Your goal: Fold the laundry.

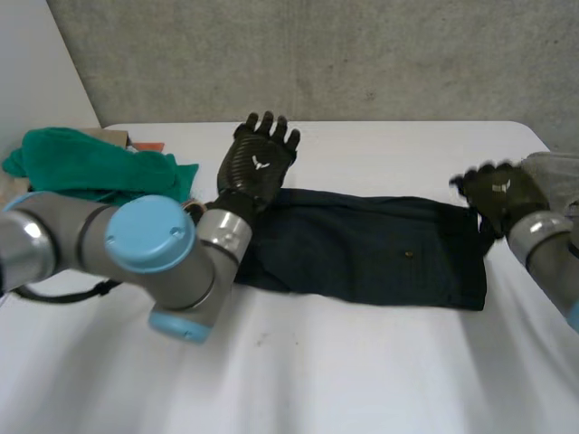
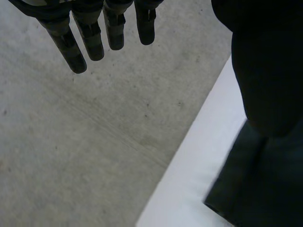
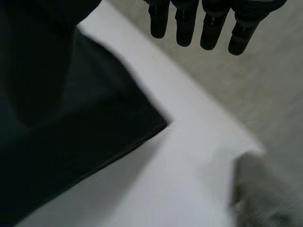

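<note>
A dark navy garment (image 1: 371, 249) lies flat as a long folded strip across the middle of the white table (image 1: 344, 380). My left hand (image 1: 258, 163) is raised above the strip's left end, open, with straight spread fingers (image 2: 94, 38) and nothing in them. In the left wrist view the garment (image 2: 265, 189) lies below the palm. At the strip's right end my right hand (image 1: 496, 192) is open too, its fingers (image 3: 203, 23) straight and apart from the cloth. A corner of the garment (image 3: 94, 142) lies under that palm.
A bunched green cloth (image 1: 90, 163) lies at the table's far left, with a small orange thing (image 1: 145, 145) behind it. A grey cloth (image 1: 556, 176) (image 3: 265, 189) sits at the right edge. A concrete wall (image 1: 317, 54) stands behind the table.
</note>
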